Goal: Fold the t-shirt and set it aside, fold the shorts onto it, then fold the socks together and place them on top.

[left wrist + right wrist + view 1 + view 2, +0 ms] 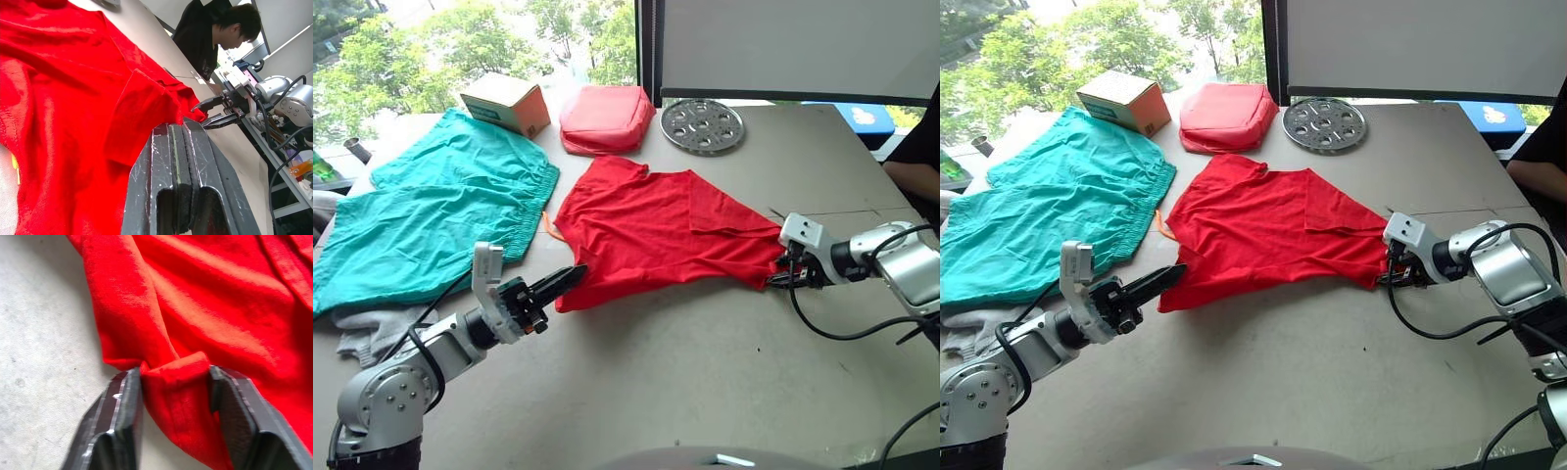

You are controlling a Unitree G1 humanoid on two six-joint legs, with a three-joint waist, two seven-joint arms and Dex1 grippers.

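The t-shirt (666,235) lies spread on the worktop (705,372) beside the shorts (431,211), the right gripper (176,382) with jaws parted around a bunched corner, the left gripper (570,279) pressed closed at the opposite edge, apparently readying a fold.

Left gripper (570,279) jaws pressed together; right gripper (175,382) jaws parted, both arms low

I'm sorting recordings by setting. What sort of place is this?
Likely a lab or office test space: a plain table by a window onto trees, and a person at a neighbouring bench.
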